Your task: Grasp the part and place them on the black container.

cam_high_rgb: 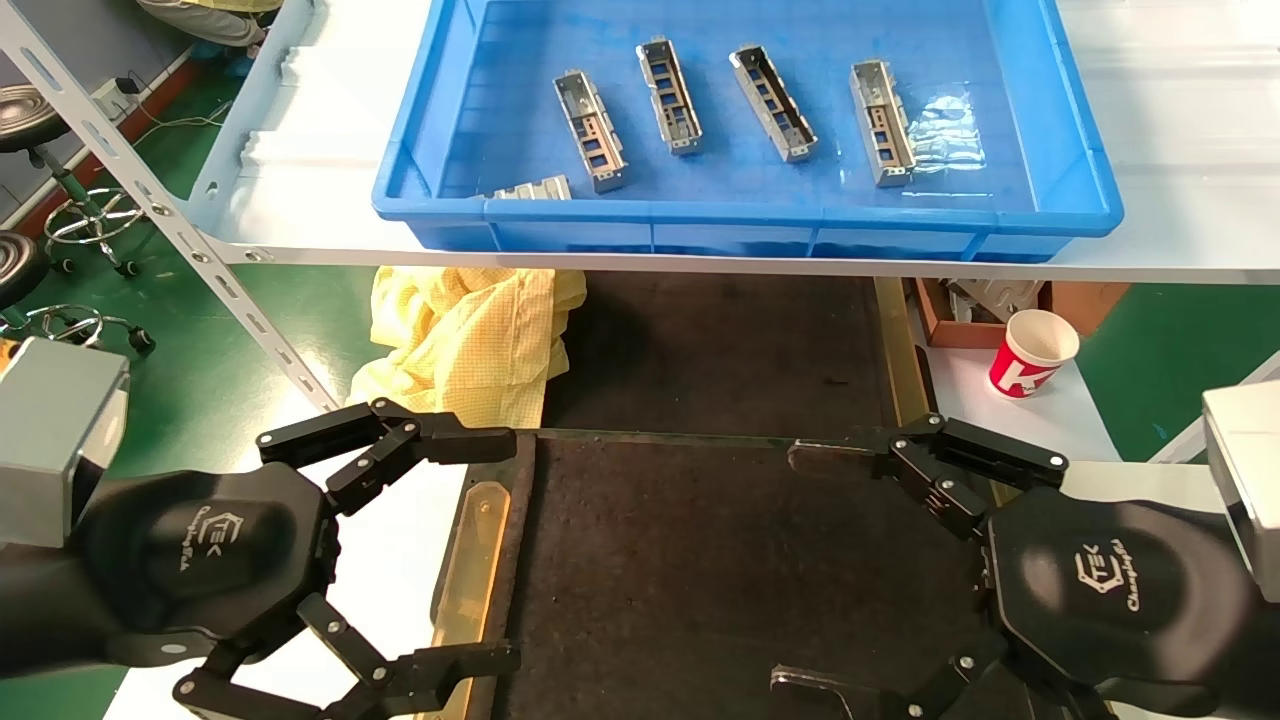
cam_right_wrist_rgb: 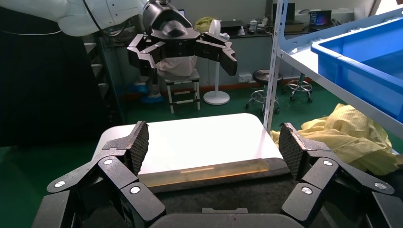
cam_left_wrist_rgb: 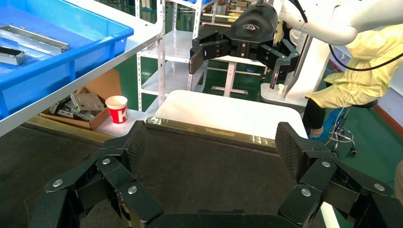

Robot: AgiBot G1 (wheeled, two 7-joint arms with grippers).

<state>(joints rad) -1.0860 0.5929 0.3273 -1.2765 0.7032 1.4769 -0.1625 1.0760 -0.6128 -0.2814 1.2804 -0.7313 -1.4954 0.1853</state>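
Several slim silvery-grey parts lie side by side in the blue bin (cam_high_rgb: pixel 1000 215) on the white shelf; the nearest to my left is a part (cam_high_rgb: pixel 590 130), the farthest right a part (cam_high_rgb: pixel 882 122). The black container (cam_high_rgb: pixel 720 580) lies below, in front of me, with an amber strip (cam_high_rgb: pixel 475 570) on its side. My left gripper (cam_high_rgb: pixel 500 550) is open and empty at the container's left edge. My right gripper (cam_high_rgb: pixel 795 568) is open and empty over its right side. The left wrist view shows the container (cam_left_wrist_rgb: pixel 209 166) between my open fingers.
A short ribbed grey block (cam_high_rgb: pixel 535 188) lies at the bin's front left, a patch of glare (cam_high_rgb: pixel 945 130) at its right. Yellow cloth (cam_high_rgb: pixel 470 340), a red paper cup (cam_high_rgb: pixel 1033 352), a brown box and a slanted metal rack post (cam_high_rgb: pixel 180 230) stand around the container.
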